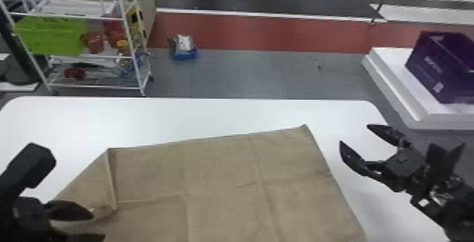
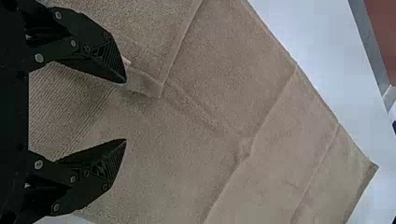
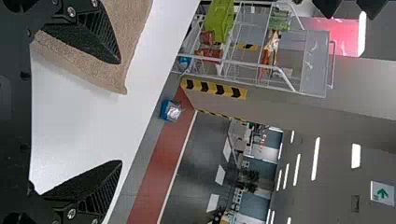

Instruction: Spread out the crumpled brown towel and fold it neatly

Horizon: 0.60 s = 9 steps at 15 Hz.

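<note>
- Two grippers are in my head view, one toward each side of the brown towel [image 1: 218,174], which lies mostly spread on the white table [image 1: 211,118].
- My left gripper [image 1: 98,227] is over the towel's left part, its fingers well apart with nothing held between them. From the left wrist view I can see one finger close by the corner of a turned-over flap [image 2: 144,49]; I can't tell whether they touch.
- My right gripper [image 1: 354,134] is off to the right of the towel, also wide open and empty. Its wrist view gives me a towel corner [image 3: 122,84] near one finger.
- Creases cross the cloth, and I read the flap as folded inward along the towel's left side. The far right corner [image 1: 304,128] looks pointed and flat.
- Past the table I have a wire rack [image 1: 131,47] with a green crate [image 1: 53,35] at the left, a blue item [image 1: 184,55] on the floor, and a purple box [image 1: 419,50] on a white platform [image 1: 388,68] at the right.
</note>
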### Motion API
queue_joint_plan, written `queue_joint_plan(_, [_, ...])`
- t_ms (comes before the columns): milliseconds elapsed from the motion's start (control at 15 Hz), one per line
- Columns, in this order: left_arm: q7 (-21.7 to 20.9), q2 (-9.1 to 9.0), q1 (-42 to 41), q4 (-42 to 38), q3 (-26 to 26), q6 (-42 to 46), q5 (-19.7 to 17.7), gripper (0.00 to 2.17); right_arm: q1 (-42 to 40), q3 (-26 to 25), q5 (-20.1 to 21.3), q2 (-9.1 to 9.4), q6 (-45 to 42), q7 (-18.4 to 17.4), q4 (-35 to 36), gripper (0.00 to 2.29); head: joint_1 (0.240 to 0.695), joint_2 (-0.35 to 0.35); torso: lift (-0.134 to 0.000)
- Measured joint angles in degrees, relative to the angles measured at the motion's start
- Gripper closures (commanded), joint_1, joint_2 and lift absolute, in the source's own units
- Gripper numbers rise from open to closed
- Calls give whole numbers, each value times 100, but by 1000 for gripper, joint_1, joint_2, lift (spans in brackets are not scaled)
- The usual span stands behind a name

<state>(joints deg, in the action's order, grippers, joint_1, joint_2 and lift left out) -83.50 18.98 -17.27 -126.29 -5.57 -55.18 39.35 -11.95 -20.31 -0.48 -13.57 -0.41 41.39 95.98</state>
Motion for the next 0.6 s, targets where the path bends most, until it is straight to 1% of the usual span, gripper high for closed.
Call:
queue_joint_plan(133, [131, -15, 7, -30, -38, -7, -3, 515, 15, 23, 4, 2, 14, 0, -9, 127, 695, -102, -122])
queue_joint_plan(200, [341, -33, 25, -44, -65, 26, -27, 515, 19, 26, 4, 3, 16, 0, -19, 127, 695, -98, -122])
queue_joint_plan(333, [969, -68, 115, 38, -84, 97, -83, 515, 30, 39, -2, 3, -10, 0, -76, 127, 695, -72, -122])
queue_joint_plan(400, [1126, -80, 177, 109, -82, 105, -125, 515, 35, 47, -6, 3, -23, 0, -93, 127, 695, -64, -122])
queue_joint_plan(467, [1148, -90, 267, 188, -71, 109, -180, 515, 38, 51, -9, 3, -31, 0, -105, 127, 695, -61, -122])
queue_joint_plan(600, [935, -95, 497, 426, -12, 109, -223, 515, 40, 53, -12, 1, -46, 0, -113, 127, 695, -68, -122])
